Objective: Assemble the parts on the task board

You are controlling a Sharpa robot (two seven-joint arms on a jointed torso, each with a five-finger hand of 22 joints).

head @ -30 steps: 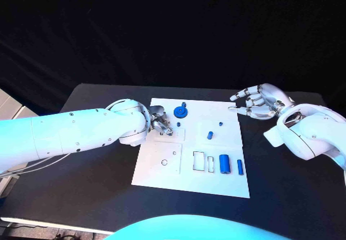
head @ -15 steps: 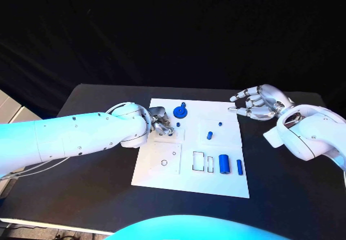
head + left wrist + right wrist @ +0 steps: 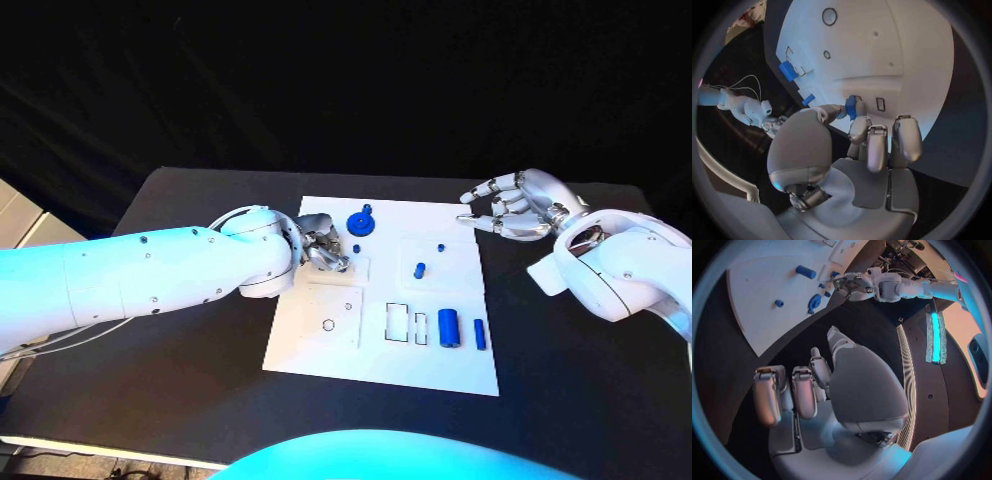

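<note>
On the black table, one white task board, lying flat between two white arms. Six blue parts countable on it in the head view: one round wheel-like piece near the far edge, one tiny peg just below that, one short peg near the board's middle, another tiny peg just beyond it, one thick cylinder and one thin pin side by side toward the near right corner. Also several black-outlined slots and two round holes on the near half.

At the board's left edge, left hand over a raised oblong plate. From the left wrist view, fingers curled downward toward the board, with one small blue part between thumb and fingertip, apparently pinched; contact with the board beneath hard to judge.

Off the board's far right corner, right hand above the dark table, well apart from every part. Fingers bent inward but spaced from the thumb, nothing between them.
</note>
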